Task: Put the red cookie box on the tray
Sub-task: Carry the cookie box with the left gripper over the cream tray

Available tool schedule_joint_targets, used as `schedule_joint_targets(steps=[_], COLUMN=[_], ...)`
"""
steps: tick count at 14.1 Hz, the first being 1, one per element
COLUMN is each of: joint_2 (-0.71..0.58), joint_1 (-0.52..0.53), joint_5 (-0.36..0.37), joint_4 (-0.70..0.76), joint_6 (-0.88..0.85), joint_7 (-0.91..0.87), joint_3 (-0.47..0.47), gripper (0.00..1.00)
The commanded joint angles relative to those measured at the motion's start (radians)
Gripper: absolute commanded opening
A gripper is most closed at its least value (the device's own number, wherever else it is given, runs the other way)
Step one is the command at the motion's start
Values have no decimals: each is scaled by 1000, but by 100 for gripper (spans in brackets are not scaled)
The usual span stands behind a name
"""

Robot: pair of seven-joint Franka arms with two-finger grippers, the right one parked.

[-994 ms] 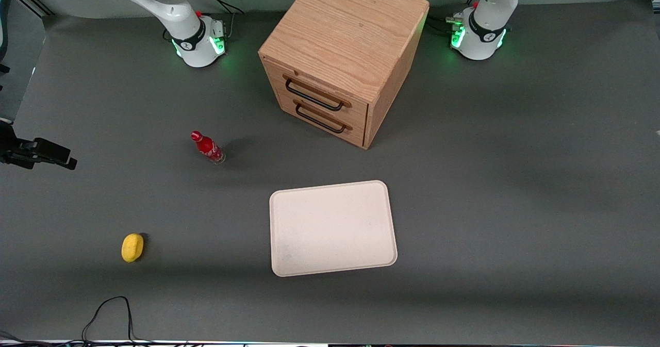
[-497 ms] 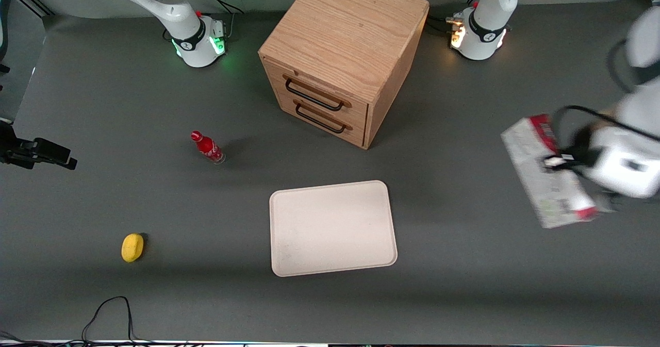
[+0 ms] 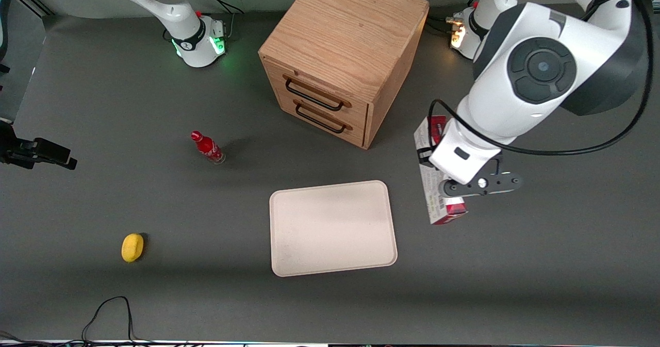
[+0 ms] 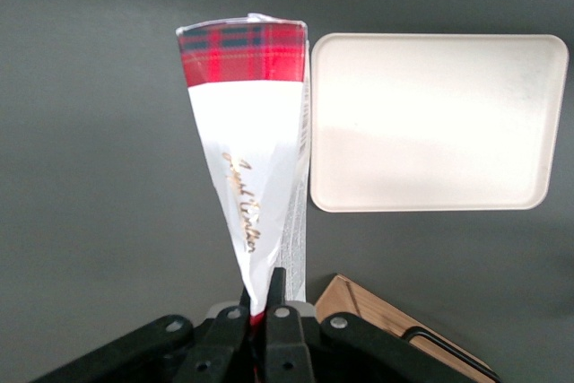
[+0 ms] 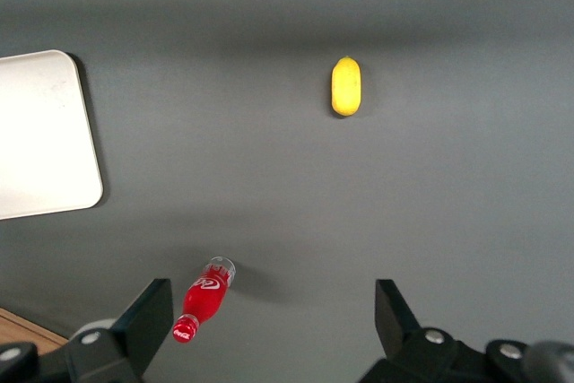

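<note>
The red cookie box [image 3: 431,195] hangs above the table beside the tray [image 3: 332,228], toward the working arm's end. It is a thin carton with a white printed face and a red tartan end [image 4: 242,53]. My left gripper [image 4: 263,291] is shut on the box partway along its length, so the box [image 4: 249,163] sticks out on both sides of the jaws. In the front view the arm's wrist covers the fingers and part of the box. The cream-white tray [image 4: 430,123] lies flat on the grey table with nothing on it. The box's long edge runs along the tray's short side without overlapping it.
A wooden two-drawer cabinet [image 3: 340,53] stands farther from the front camera than the tray, and its corner [image 4: 404,329] shows close to the gripper. A small red bottle [image 3: 207,147] and a yellow lemon-like object [image 3: 132,247] lie toward the parked arm's end.
The left arm came into view with the box in its jaws. It carried the box from the working arm's end of the table to just beside the tray.
</note>
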Motion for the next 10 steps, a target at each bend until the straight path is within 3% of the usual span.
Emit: schedule_joint_targets(steps=[1,3,10], joint_2=[41,71,225], joint_1=[-83,-112,-120], joint_5=[4,37,45], joint_4=[30,30,14], joint_6=[33,53,212], joint_7=[-13,-73,-78], joint_3=[20,22,28], gripper=[0,0,0])
